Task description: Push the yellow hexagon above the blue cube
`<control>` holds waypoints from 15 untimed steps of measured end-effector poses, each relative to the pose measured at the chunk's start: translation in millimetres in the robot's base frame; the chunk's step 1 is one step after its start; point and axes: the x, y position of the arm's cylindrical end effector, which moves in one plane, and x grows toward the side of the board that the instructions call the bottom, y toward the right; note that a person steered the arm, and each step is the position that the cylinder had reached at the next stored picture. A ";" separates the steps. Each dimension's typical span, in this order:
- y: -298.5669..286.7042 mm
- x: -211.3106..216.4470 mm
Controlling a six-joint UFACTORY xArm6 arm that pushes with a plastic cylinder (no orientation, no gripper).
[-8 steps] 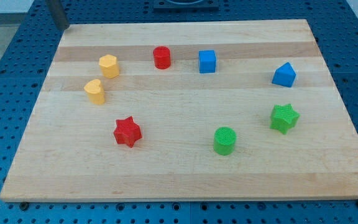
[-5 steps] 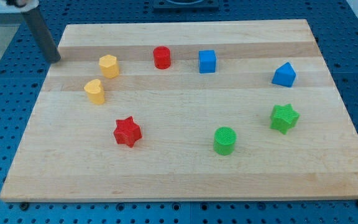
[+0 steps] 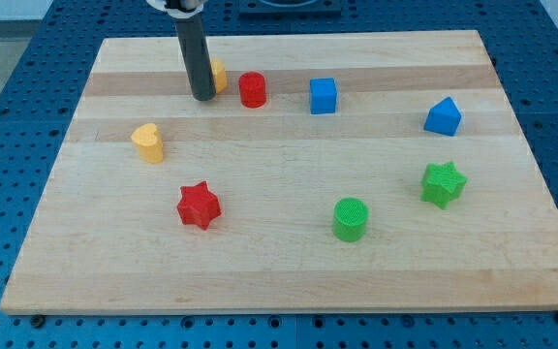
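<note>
Camera view: my tip (image 3: pixel 202 98) sits on the worktop (image 3: pixel 289 262), touching the left side of the yellow hexagon (image 3: pixel 218 74), which peeks out just right of the rod, mostly hidden, only a yellow sliver showing. I judge the tip is placed there to drive it rightward. There is no hand on this rig, so no spread or pinch to report. The red cylinder (image 3: pixel 252 89) stands just beyond, then the blue cube (image 3: pixel 324 95) farther right.

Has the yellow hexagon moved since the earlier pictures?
Yes. The yellow hexagon has moved toward the view's right and slightly up, and now sits close to the red cylinder, with my tip at its left side.
</note>
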 end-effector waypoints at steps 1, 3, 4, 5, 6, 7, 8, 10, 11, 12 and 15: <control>-5.7 9.5; 12.0 -20.5; -57.7 -12.8; -48.4 -50.0; 31.5 -62.9; 49.2 -66.0; 37.8 -45.0; 94.1 -18.1; 113.2 -42.8; 113.8 -62.8; 55.4 -66.8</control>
